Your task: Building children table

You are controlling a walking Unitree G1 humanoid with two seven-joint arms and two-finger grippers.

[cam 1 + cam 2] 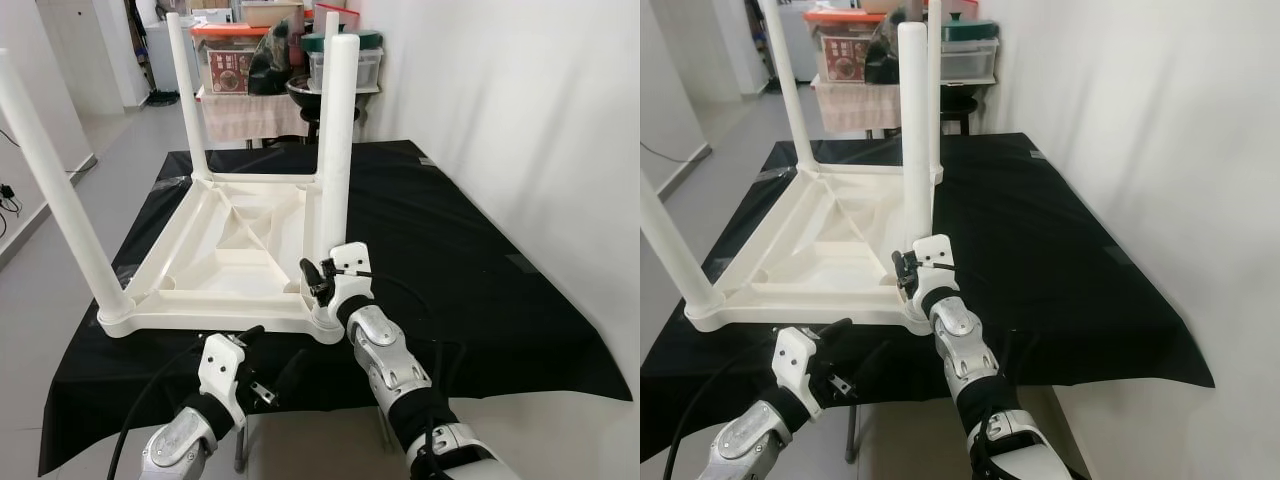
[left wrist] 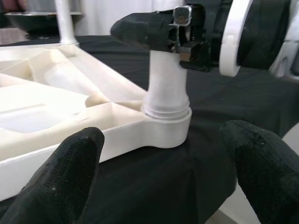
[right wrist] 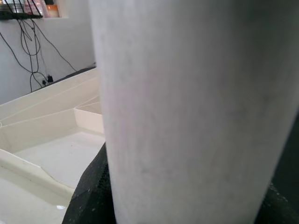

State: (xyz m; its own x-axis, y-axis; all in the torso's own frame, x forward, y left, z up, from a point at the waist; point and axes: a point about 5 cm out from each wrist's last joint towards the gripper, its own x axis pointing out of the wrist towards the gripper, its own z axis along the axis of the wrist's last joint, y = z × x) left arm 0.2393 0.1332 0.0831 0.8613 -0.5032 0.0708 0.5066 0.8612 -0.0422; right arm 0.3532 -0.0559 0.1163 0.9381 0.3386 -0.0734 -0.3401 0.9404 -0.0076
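From the head cameras, a white plastic children's table (image 1: 225, 265) lies upside down on a black cloth (image 1: 450, 270), four white legs pointing up. The right gripper (image 1: 322, 281) is clamped around the base of the nearest right-hand leg (image 1: 336, 150), just above its corner socket. The left gripper (image 1: 240, 345) hovers low beside the table's near edge, touching nothing. Storage boxes (image 1: 235, 55) stand on a stand behind. From the left wrist, its two black fingertips (image 2: 70, 172) are spread wide apart, holding nothing, facing the gripped leg's socket (image 2: 166, 119). From the right wrist (very close up), the white leg (image 3: 196, 112) sits between dark finger pads (image 3: 91, 193)
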